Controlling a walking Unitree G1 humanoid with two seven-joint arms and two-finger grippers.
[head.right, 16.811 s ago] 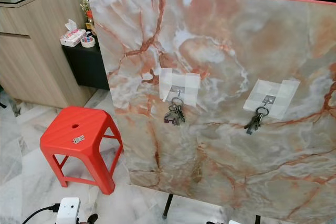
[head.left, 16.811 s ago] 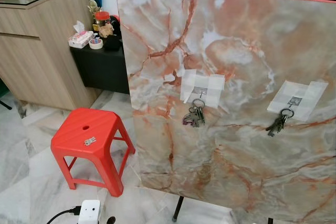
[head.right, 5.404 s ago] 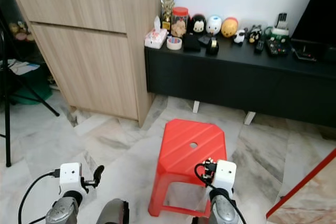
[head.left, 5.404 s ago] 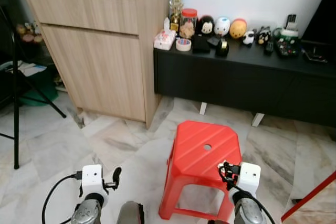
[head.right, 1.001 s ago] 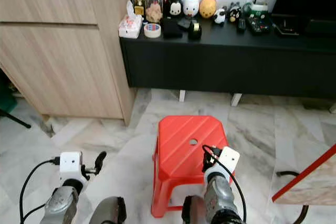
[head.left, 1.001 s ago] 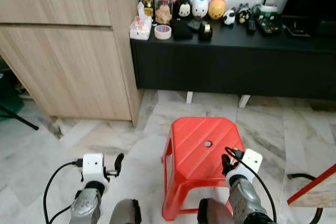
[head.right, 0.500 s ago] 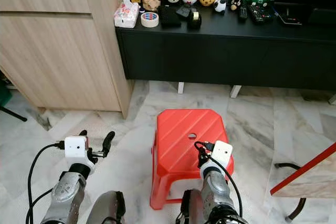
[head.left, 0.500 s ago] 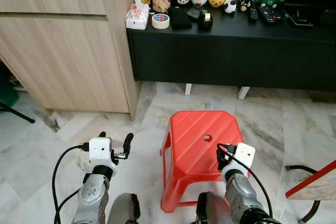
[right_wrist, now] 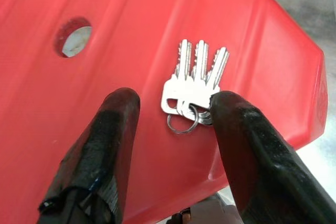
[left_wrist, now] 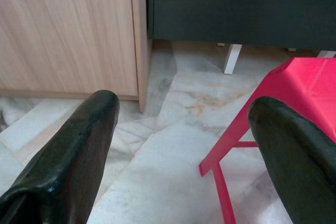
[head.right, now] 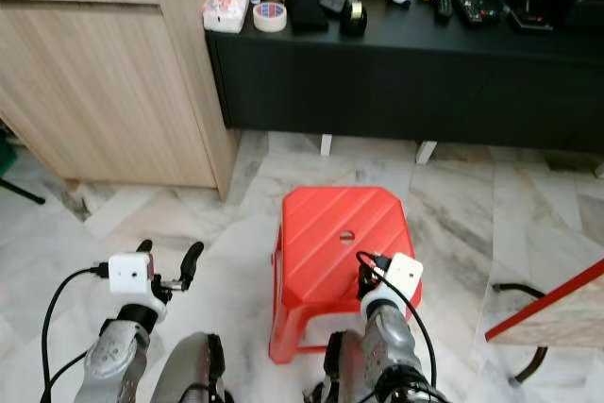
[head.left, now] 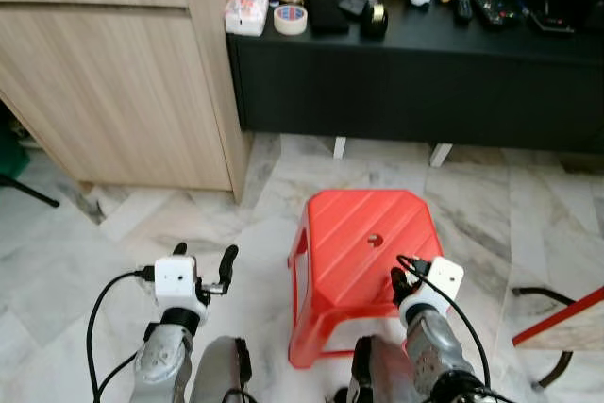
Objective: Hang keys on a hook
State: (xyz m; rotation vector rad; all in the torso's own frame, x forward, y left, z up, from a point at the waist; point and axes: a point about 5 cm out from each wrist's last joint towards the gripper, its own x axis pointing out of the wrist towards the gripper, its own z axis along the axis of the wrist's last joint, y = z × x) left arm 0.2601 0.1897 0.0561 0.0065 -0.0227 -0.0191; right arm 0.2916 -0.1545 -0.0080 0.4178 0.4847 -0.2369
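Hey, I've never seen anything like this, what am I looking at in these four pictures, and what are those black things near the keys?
This is a walking robot with two arms. Two pictures come from cameras on its head, looking down at a red stool on a marble floor, before a wooden cabinet and a black sideboard. The other two come from cameras on its wrists. The black shapes are fingers. The right hand is open above the stool's seat, its fingers either side of a bunch of keys lying there, not gripped yet. The left hand is open too, beside the stool, holding nothing.
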